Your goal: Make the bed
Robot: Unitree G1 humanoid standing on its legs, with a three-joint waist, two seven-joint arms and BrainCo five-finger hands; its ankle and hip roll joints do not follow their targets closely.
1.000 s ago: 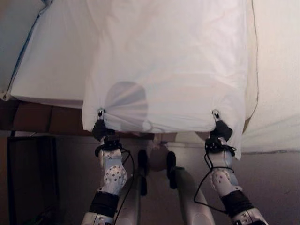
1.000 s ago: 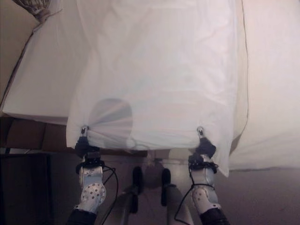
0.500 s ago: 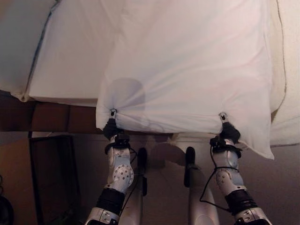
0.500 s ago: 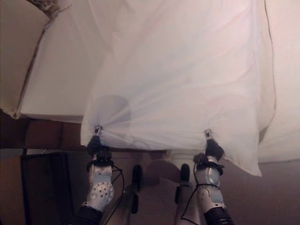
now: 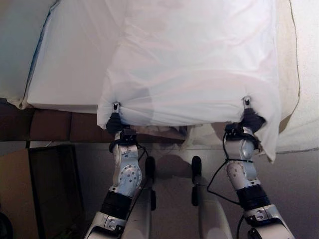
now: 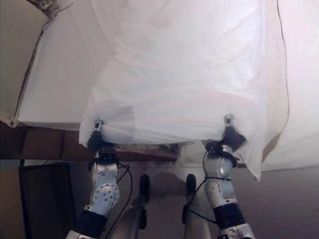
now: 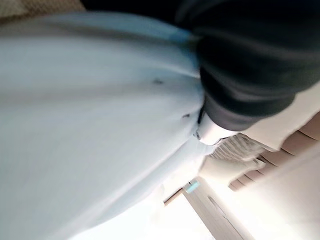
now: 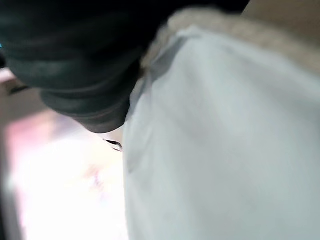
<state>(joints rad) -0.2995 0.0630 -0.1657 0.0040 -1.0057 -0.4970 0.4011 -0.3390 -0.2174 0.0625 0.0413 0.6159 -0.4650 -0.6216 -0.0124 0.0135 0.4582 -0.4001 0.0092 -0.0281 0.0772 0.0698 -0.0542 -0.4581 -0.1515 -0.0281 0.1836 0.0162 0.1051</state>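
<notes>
A white sheet (image 5: pixel 199 59) lies spread over the bed's white mattress (image 5: pixel 65 69), its near edge lifted and bulging just past the bed's front. My left hand (image 5: pixel 115 122) pinches the sheet's near left corner, where the cloth gathers into folds. My right hand (image 5: pixel 250 119) pinches the near edge towards the right, and a flap of sheet (image 5: pixel 269 139) hangs beside it. In the wrist views the pale cloth (image 7: pixel 90 125) (image 8: pixel 225 140) lies right against each hand's dark cover (image 7: pixel 250 65) (image 8: pixel 75 65).
The bed's brown base (image 5: pixel 50 127) runs under the mattress at the left. A dark box (image 5: pixel 50 184) stands on the floor at the lower left. A cream blanket (image 5: pixel 309 74) covers the bed to the right of the sheet.
Both hands have moved forward toward the bed with the sheet's near edge, which now bulges over the mattress front. The view also shifted sideways earlier.
</notes>
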